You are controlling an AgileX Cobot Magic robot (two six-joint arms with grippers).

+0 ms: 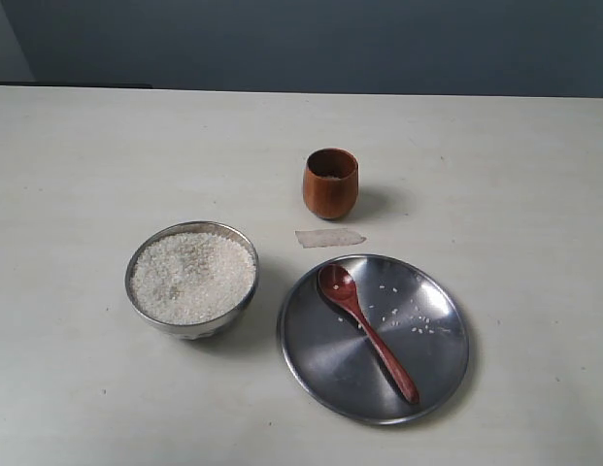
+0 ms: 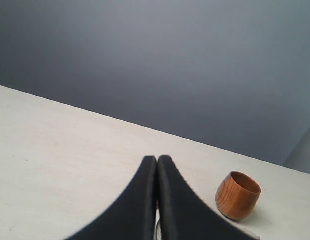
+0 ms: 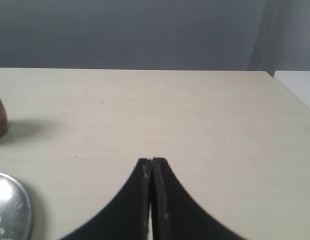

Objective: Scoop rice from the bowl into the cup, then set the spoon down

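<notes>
The steel bowl (image 1: 151, 309) sits at the left, heaped with white rice (image 1: 192, 276). To its right the dark wooden spoon (image 1: 366, 329) lies on a flat steel plate (image 1: 320, 351), scoop toward the cup, with a few loose grains beside it. The brown wooden cup (image 1: 330, 183) stands upright behind the plate, also seen in the left wrist view as the cup (image 2: 237, 195). Neither arm shows in the exterior view. My left gripper (image 2: 156, 159) is shut and empty above the table. My right gripper (image 3: 152, 161) is shut and empty too.
A small strip of clear tape (image 1: 329, 238) lies between cup and plate. The plate's edge (image 3: 12, 210) shows in the right wrist view. A dark wall runs behind the pale table (image 1: 495, 175).
</notes>
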